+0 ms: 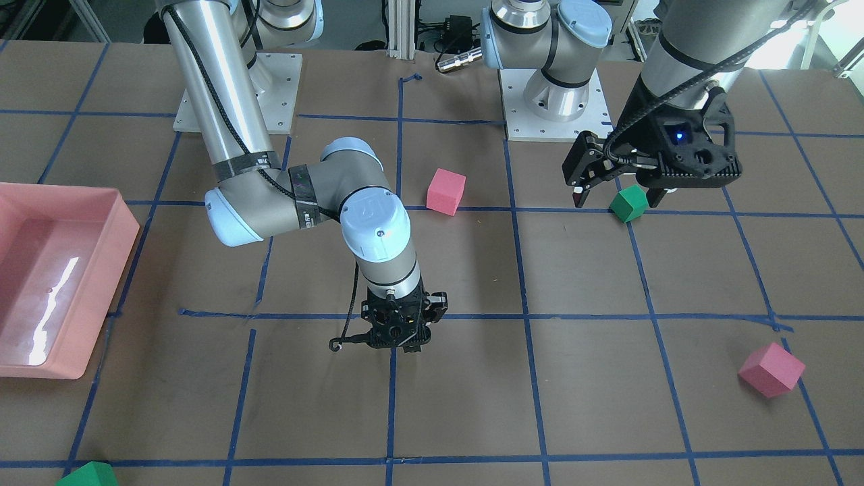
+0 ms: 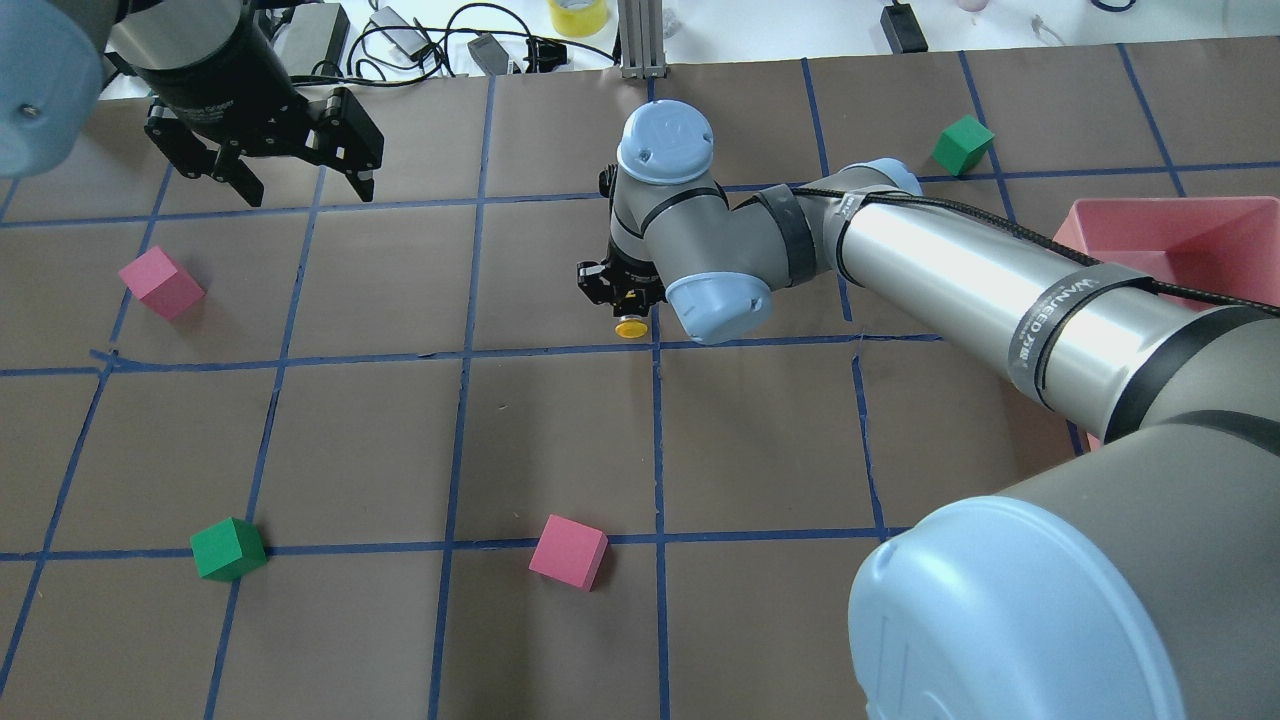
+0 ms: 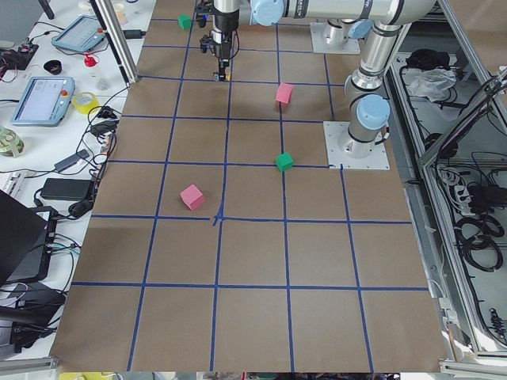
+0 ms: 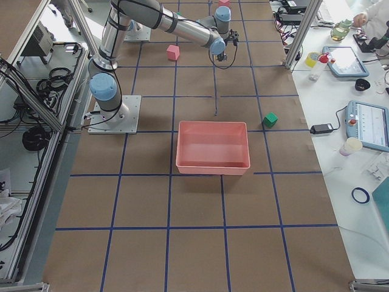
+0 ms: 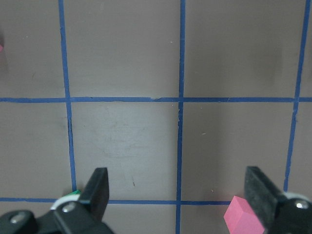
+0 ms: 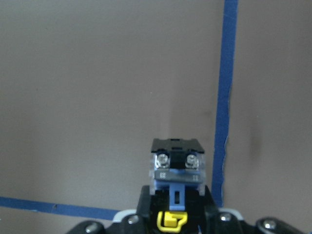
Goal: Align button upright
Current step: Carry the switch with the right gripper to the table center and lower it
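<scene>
The button (image 2: 630, 327) shows its round yellow cap in the overhead view, just on the near side of my right gripper (image 2: 622, 300). In the right wrist view its black and clear body (image 6: 176, 163) with two screw terminals sticks out between the shut fingers, low over the brown table. My right gripper (image 1: 399, 345) points straight down near a blue tape line. My left gripper (image 2: 305, 190) is open and empty at the far left of the table, hovering high over bare table. Its fingers (image 5: 97, 187) stand wide apart in the left wrist view.
A pink cube (image 2: 568, 551) and a green cube (image 2: 228, 549) lie near the robot. Another pink cube (image 2: 160, 282) lies at the left, and another green cube (image 2: 963, 144) at the far right. A pink bin (image 2: 1150, 240) stands at the right, under my right arm.
</scene>
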You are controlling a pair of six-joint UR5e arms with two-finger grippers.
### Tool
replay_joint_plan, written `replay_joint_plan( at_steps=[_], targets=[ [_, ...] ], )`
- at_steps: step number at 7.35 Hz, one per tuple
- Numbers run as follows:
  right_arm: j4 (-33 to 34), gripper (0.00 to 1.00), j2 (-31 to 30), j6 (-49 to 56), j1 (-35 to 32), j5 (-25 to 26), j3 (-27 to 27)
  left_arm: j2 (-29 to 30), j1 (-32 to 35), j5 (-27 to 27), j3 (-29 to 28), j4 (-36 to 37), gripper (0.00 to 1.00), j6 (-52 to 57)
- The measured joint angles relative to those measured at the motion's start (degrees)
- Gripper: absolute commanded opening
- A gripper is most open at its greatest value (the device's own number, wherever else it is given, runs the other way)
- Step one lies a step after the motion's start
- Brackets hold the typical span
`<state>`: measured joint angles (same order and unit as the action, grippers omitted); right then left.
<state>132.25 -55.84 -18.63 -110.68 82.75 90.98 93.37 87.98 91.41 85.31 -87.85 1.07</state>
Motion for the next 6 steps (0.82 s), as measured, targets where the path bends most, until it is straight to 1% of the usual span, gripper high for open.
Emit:
replay_joint_plan(
  at_steps=[1,2,3,4,5,6],
  targets=[
    [0.06,0.34,0.22,0.04,-0.09,0.09,0.22,-0.02,0.00,0.00,-0.02,0.03,1.00,0.04],
    [0.02,0.42,0.37,0.20,-0.12,0.16,0.76,0.01,0.00,0.00,-0.04,0.06,1.00,0.05],
    [0.06,0.56,0.43,0.34,-0.14,0.20,1.40,0.08,0.00,0.00,-0.04,0.23,1.00,0.06],
    [0.11,0.62,0.45,0.40,-0.14,0.22,1.71,0.11,0.00,0.00,0.02,0.48,1.00,0.07],
    [0.18,0.75,0.47,0.43,-0.14,0.20,1.79,0.14,0.00,0.00,0.07,0.59,1.00,0.07],
    [0.24,1.00,0.46,0.44,-0.15,0.18,1.84,0.14,0.00,0.00,0.10,0.64,1.00,0.07]
  ],
)
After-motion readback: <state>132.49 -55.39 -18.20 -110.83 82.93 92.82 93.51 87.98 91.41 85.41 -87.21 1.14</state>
